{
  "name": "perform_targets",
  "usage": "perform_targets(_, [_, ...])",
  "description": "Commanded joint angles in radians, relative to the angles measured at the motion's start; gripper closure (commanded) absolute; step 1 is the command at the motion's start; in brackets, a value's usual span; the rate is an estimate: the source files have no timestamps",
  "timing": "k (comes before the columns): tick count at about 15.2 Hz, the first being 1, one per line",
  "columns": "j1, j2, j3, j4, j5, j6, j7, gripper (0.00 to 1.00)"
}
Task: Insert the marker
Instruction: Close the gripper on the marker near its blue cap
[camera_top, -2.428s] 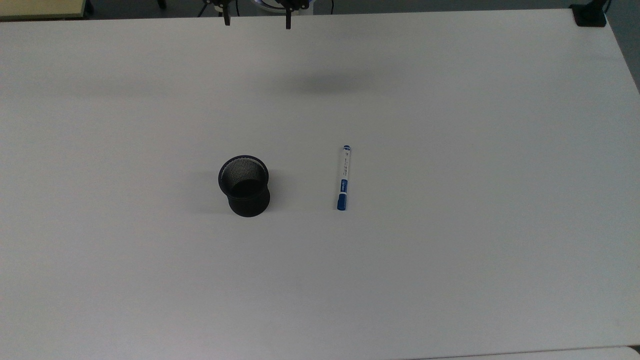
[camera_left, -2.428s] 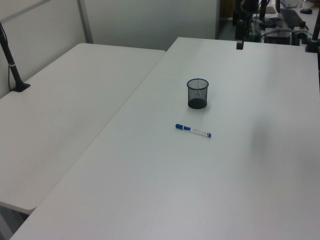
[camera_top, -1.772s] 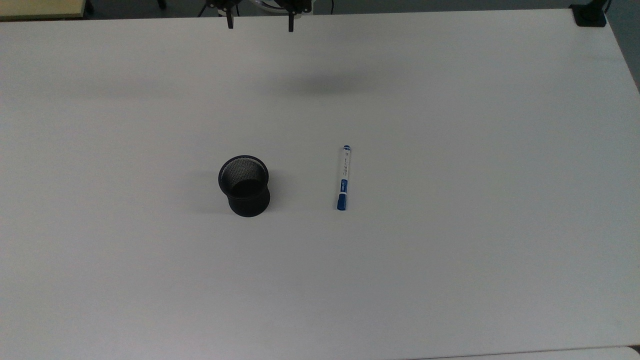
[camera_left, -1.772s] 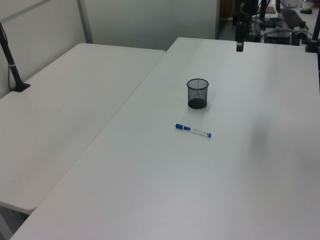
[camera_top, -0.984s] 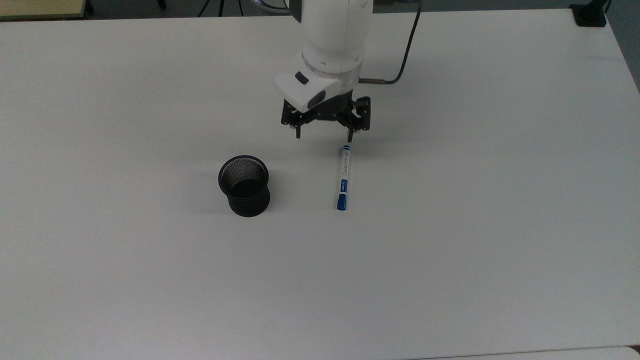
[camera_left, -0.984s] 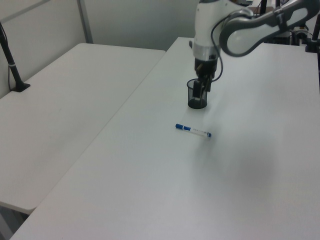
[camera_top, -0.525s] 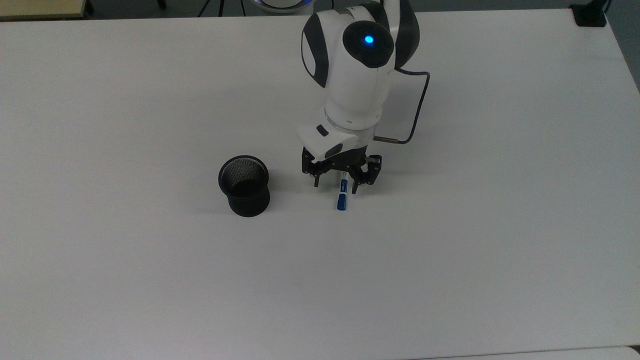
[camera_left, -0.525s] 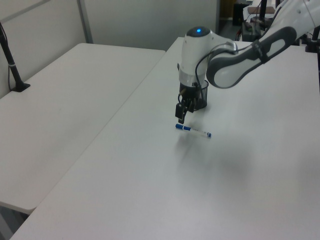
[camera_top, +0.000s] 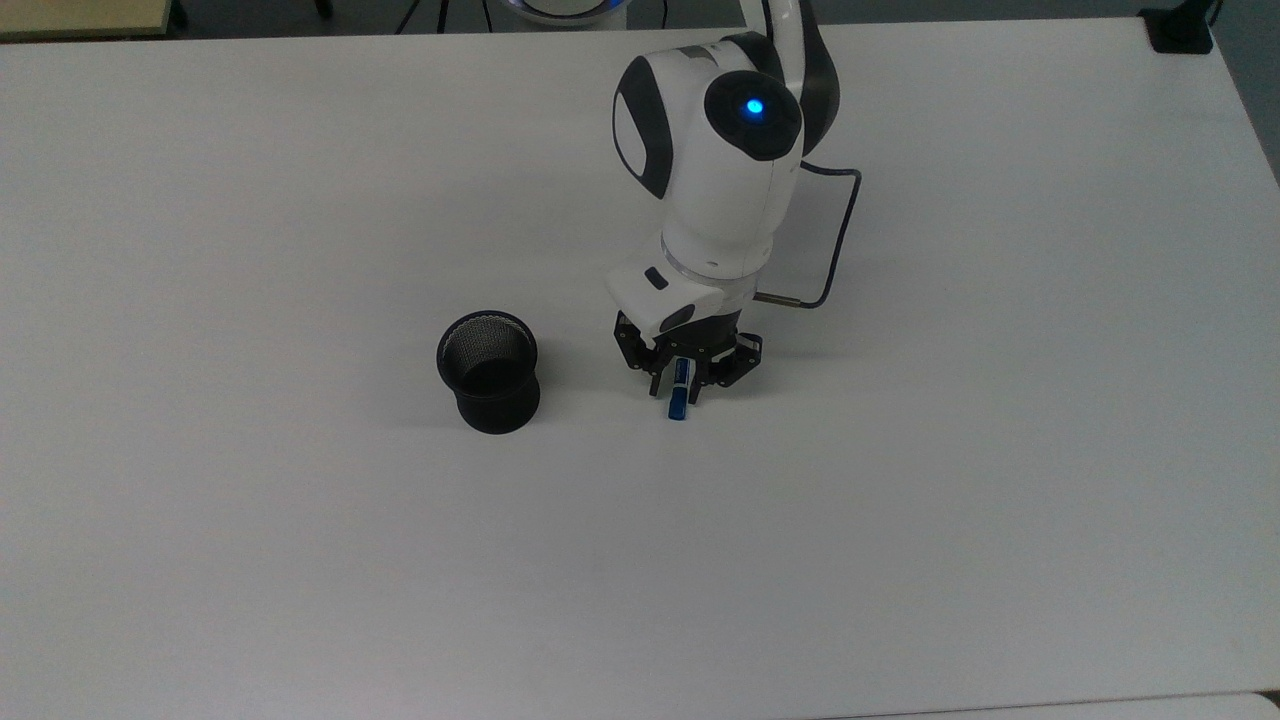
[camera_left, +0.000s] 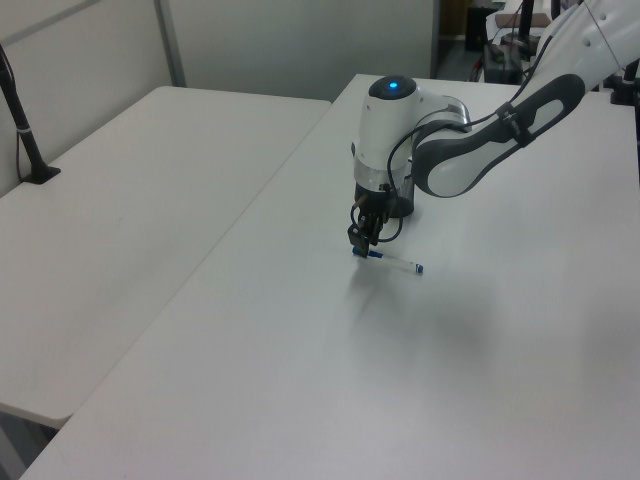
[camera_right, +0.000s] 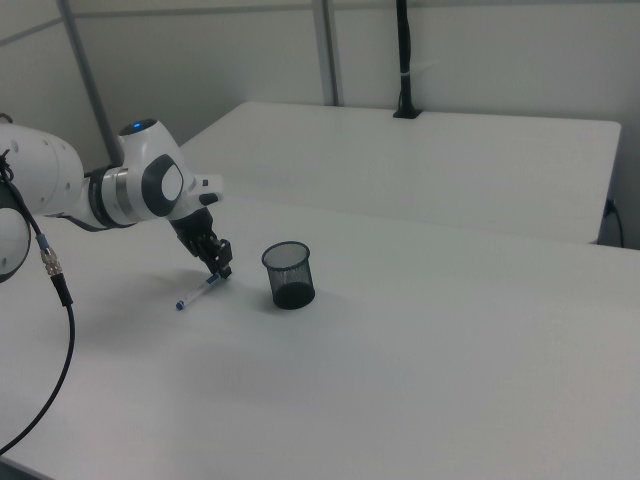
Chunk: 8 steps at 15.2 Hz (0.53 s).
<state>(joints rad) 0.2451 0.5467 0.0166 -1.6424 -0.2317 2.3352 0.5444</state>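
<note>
Fingers straddle the marker near its blue cap; label unreadable.

White table is carrying two items w/ plain matte top. Black mesh cup is standing upright on it, open mouth up, toward the top view's left of centre. Marker is lying flat on the tabletop, just to the top view's right of the cup, apart from it; blue cap end is pointing toward the top view's bottom edge, rest of barrel is sitting under the arm. In the left view, the marker is lying in front of the cup, white barrel w/ small blue end pointing to the left view's right. A second white table is adjoining the first along the left view's left side.
</note>
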Motion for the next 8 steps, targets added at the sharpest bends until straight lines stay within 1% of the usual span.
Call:
perform_targets(1, [0.013, 0.019, -0.009, 0.015, -0.032, 0.013, 0.028, 0.79])
perform_targets(3, [0.013, 0.019, -0.009, 0.013, -0.034, 0.013, 0.028, 0.79])
perform_targets(5, [0.013, 0.018, -0.009, 0.015, -0.035, 0.013, 0.028, 0.89])
perform_targets(7, [0.004, -0.010, -0.009, 0.018, -0.029, 0.009, 0.028, 0.93])
perform_targets(8, [-0.001, -0.036, -0.009, 0.018, -0.026, 0.009, 0.028, 0.92])
